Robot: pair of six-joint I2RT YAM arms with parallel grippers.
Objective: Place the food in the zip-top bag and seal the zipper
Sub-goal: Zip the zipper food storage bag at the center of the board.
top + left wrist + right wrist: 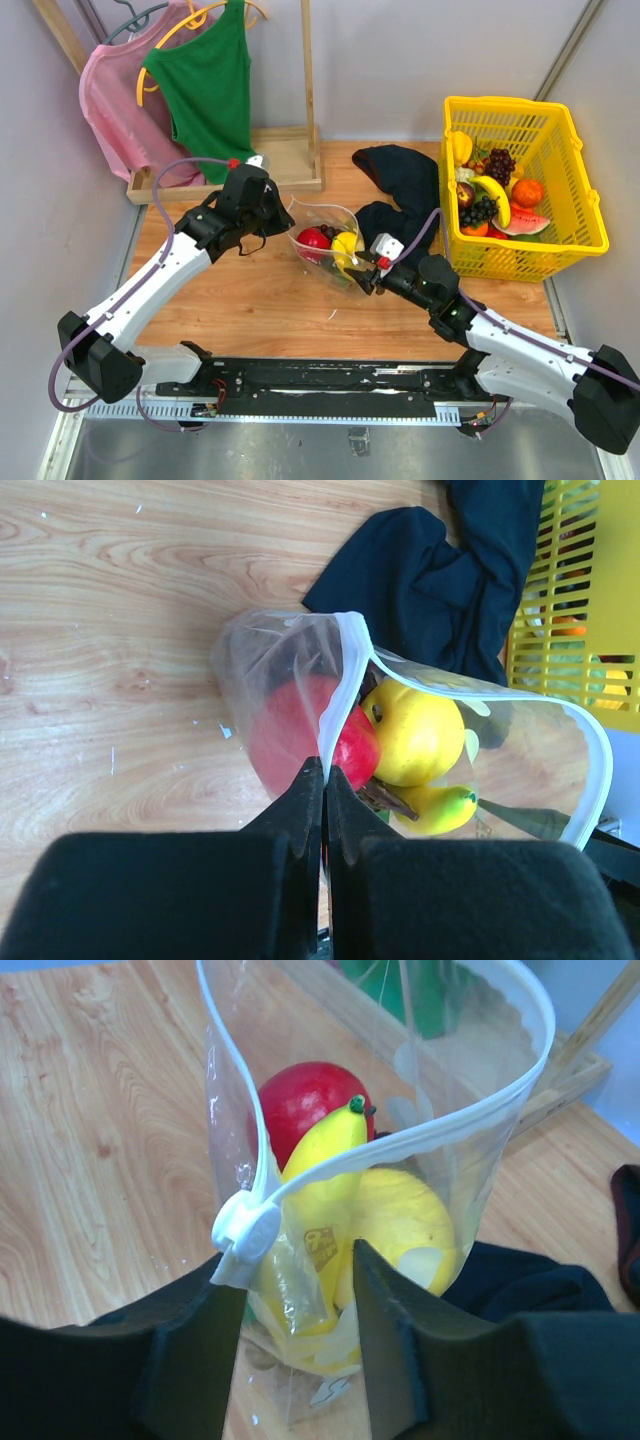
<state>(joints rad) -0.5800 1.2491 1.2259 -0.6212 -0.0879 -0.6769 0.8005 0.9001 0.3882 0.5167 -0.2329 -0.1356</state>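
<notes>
The left gripper (pixel 325 772) has its fingers pressed together, pinching the rim of the zip-top bag (pixel 275 670); the right gripper (pixel 297 1260) stands half spread, astride the zipper (pixel 400 1140) beside its white slider (pixel 245 1230); the bag sits on the table (pixel 250 300), holding apple (pixel 300 1100), lemon (pixel 400 1220) and banana (pixel 322 1150).

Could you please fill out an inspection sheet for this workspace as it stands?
Surface: wooden table, small white specks.
Job's things: zip-top bag holds apple, lemon, banana; zipper unsealed.
Clutter: dark cloth beside bag.
End effectors: left end effector shut on bag rim; right end effector open around the slider end.
Cables: purple cables run along both arms.
Surroundings: yellow basket of fruit; green top, pink top hanging.
</notes>
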